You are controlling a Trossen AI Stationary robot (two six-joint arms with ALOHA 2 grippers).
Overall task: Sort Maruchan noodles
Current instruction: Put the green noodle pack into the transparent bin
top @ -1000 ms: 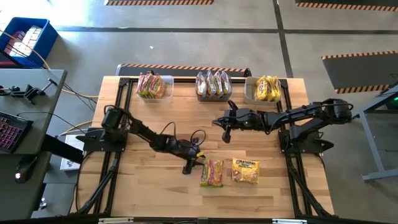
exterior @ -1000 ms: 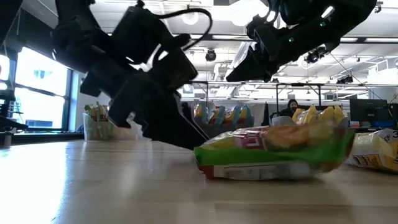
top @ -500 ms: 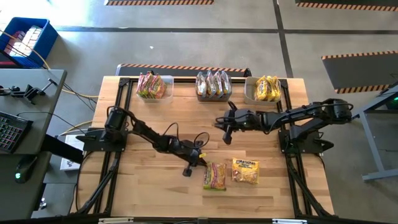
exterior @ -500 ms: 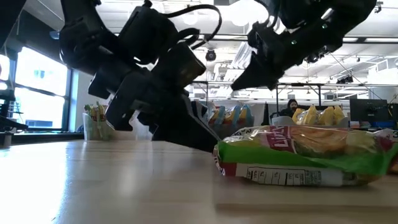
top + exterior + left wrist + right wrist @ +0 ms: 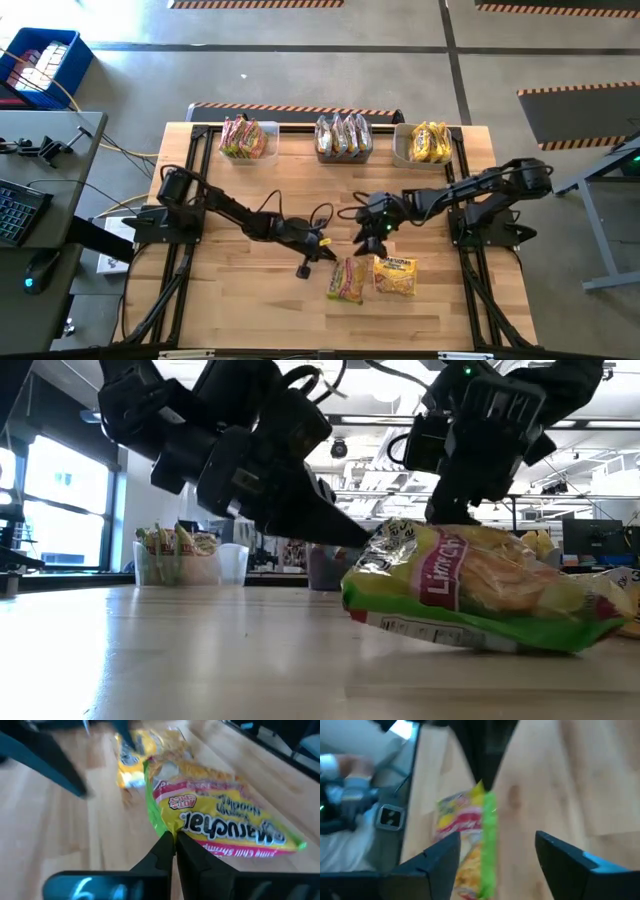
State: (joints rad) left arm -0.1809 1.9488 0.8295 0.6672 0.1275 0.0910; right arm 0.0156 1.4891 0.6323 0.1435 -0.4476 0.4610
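**Handing the green-edged packet across, without letting it drop**

My left gripper (image 5: 170,845) has its fingers pinched tight on the edge of the green-and-red Maruchan packet (image 5: 347,279), near the front middle of the worktop (image 5: 230,310). From table height the packet (image 5: 470,590) sits tilted, one end lifted and the other resting on the wood. My right gripper (image 5: 492,855) is spread wide and comes down over the same packet, one finger on either side of its green edge.

As I judge it, the step in hand is a pass from left to right. To do it well I should keep the left pinch firm until the right fingers have closed on plenty of wrapper, not just the thin crimped seam, which looks slippery and may slide out. The right fingers should close square to the edge. Only then should the left let go. The plain yellow packet (image 5: 395,275) lies just beside it, so I must lower carefully and not drag it along.

Along the far edge stand three clear bins: the left bin (image 5: 246,139) holds green-and-red packets, so that is likely where this one belongs; the middle bin (image 5: 343,137), holding silvery packets, and the right bin (image 5: 431,143), holding yellow packets, stand next to it.

Writing: "Maruchan" reads upside down on the red band in my left wrist view, with a small red logo patch beside it. From table height I make out "Lime" and a partial word after it. The smaller print is too blurred to read.
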